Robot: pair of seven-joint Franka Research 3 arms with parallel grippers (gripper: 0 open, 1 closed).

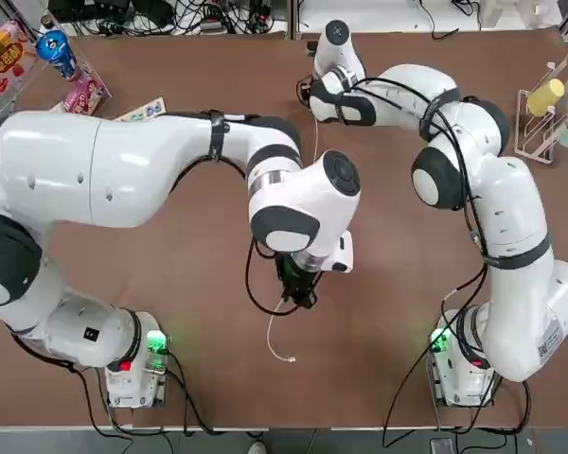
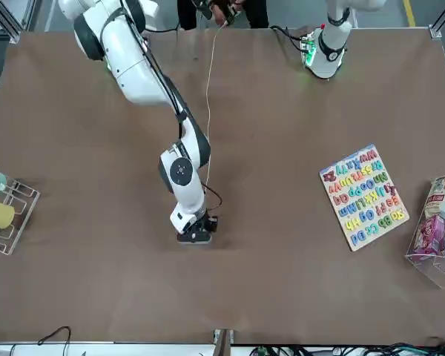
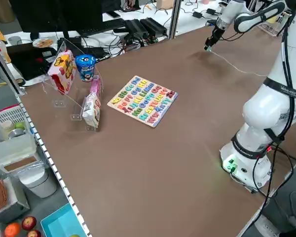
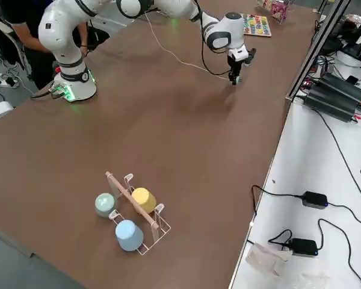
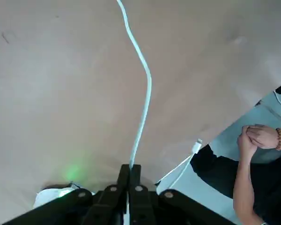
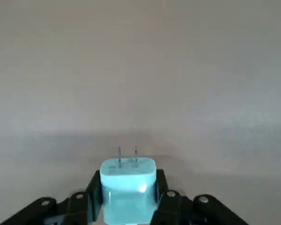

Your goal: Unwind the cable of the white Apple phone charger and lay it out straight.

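The cable, a thin white cord, runs nearly straight across the middle of the brown table, between the two grippers. Its free end with the small connector trails loose past the left gripper, whose fingers are pressed together on the cord. The right gripper at the far side pinches the white Apple phone charger, a pale-blue block, apparently just above the tabletop, prongs pointing outward.

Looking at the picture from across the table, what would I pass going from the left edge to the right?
Cup rack → right gripper on the charger → thin white cable → alphabet puzzle board → snack packets.
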